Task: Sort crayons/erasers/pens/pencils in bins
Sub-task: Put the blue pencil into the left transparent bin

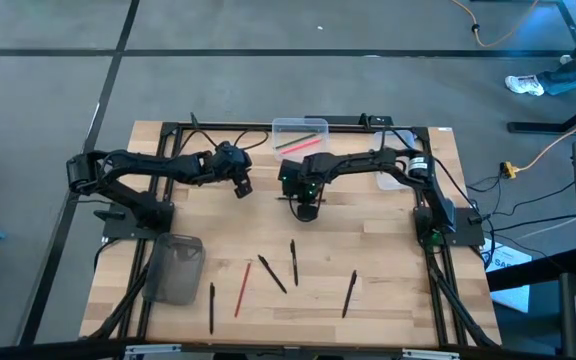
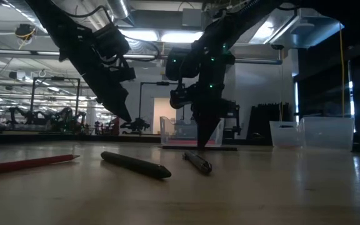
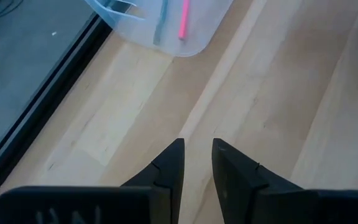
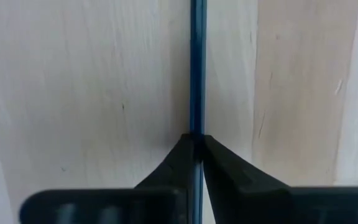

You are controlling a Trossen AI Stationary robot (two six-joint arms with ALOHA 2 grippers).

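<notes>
Right wrist view: the right gripper (image 4: 197,144) has its jaws pinched on a thin blue pencil (image 4: 196,68) lying flat on the pale wood-grain tabletop (image 4: 92,81), centre frame. Best bet: lift straight, keep the slim shaft from swivelling. The left gripper (image 3: 197,155) hovers, jaws slightly apart, empty. A clear, round-cornered bin (image 1: 300,136) sits top centre in the high view.

No readable text, no labels, brands, numbers or signs legible on the worktop (image 1: 388,250), on the bins, on the pens and pencils, on either arm, or in the room behind
</notes>
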